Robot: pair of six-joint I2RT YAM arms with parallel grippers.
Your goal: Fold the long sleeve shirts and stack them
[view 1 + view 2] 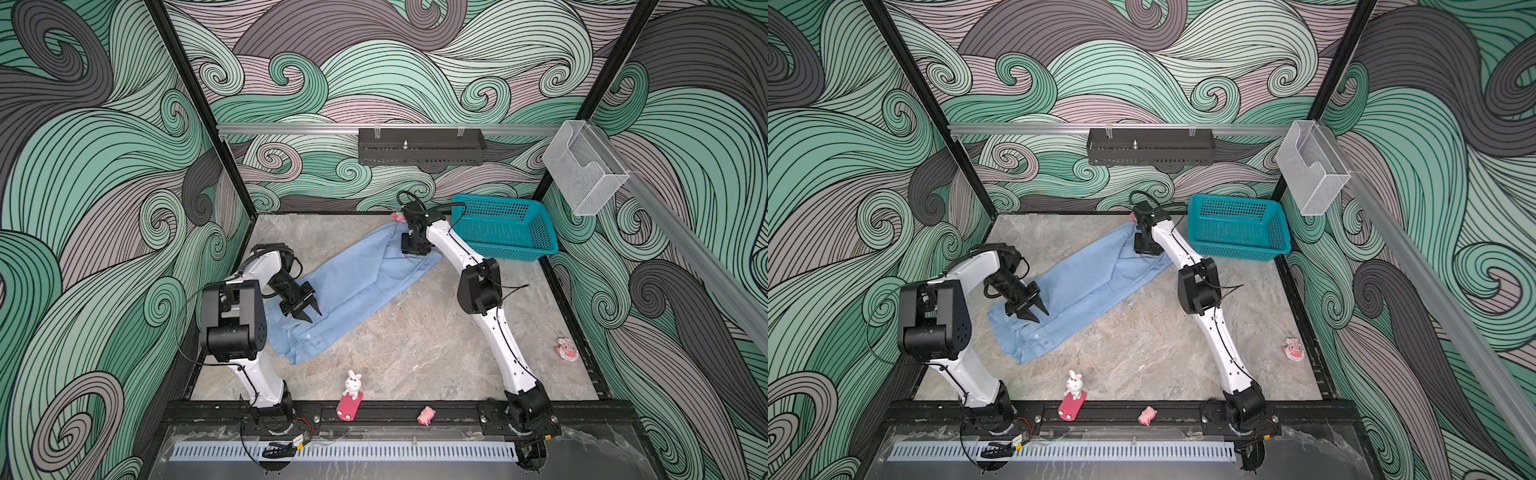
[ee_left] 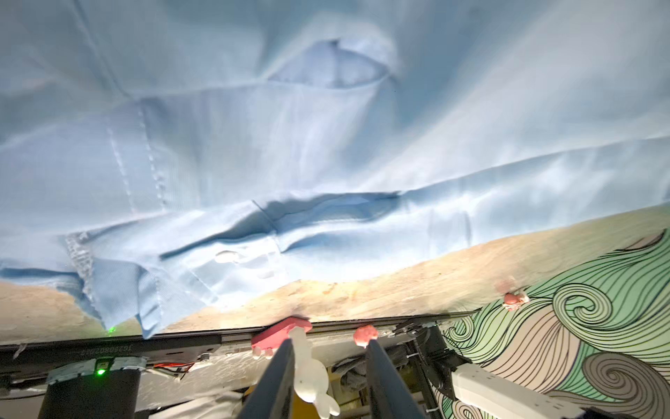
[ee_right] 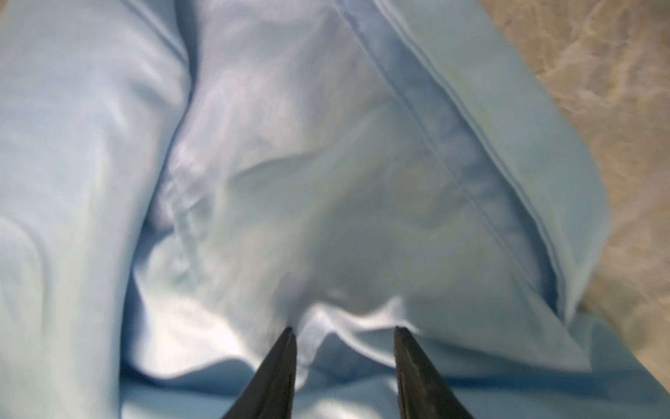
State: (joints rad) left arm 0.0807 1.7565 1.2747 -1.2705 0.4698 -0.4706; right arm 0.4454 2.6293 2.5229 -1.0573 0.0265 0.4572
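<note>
A single light blue long sleeve shirt (image 1: 353,282) (image 1: 1079,286) lies crumpled in a long diagonal strip on the stone table, from back centre to front left. Small white buttons (image 1: 308,336) show at its near end. My left gripper (image 1: 309,314) (image 1: 1039,316) hovers over that near left part, open, nothing between its fingers (image 2: 330,341). At the far end my right gripper (image 1: 415,249) (image 1: 1147,251) points down onto the cloth. In the right wrist view it stands open (image 3: 343,330), and a raised fold of shirt (image 3: 290,181) lies between its tips.
A teal basket (image 1: 505,232) stands at the back right beside the right arm. A white bunny on a pink base (image 1: 352,388) and a pink pig (image 1: 426,414) sit at the front edge. Another pink toy (image 1: 567,348) lies at the right edge.
</note>
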